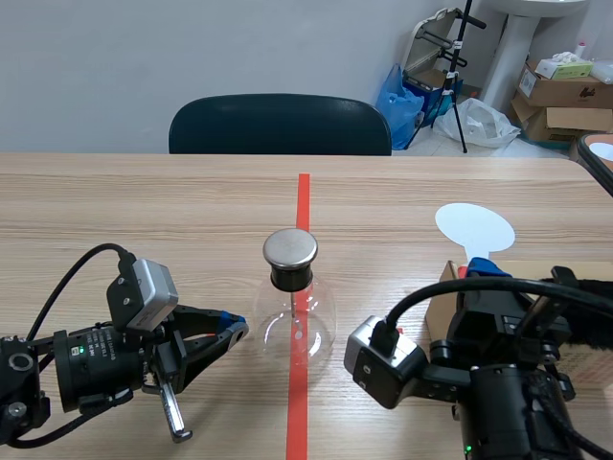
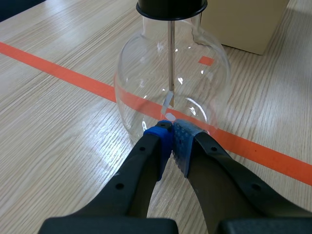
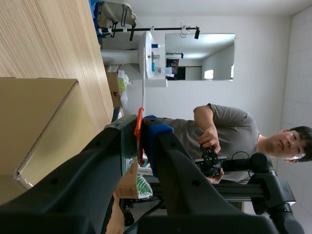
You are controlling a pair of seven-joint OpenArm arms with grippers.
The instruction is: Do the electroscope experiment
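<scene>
Right gripper (image 3: 140,129) is raised above the table's near right, pinched narrow on a thin orange-red strip (image 3: 139,141), next to a cardboard box (image 3: 39,126). Left gripper (image 2: 170,130) has its fingers closed together, holding nothing, blue pads (image 2: 158,139) right at the glass wall of the electroscope flask (image 2: 141,83). The flask stands upright mid-table on the orange-red tape line (image 1: 303,206), with a black stopper (image 2: 170,7), a metal cap (image 1: 290,247) and a metal rod (image 2: 171,58) hanging inside. A white round disc (image 1: 474,227) is held up off the table by its handle in the right gripper.
</scene>
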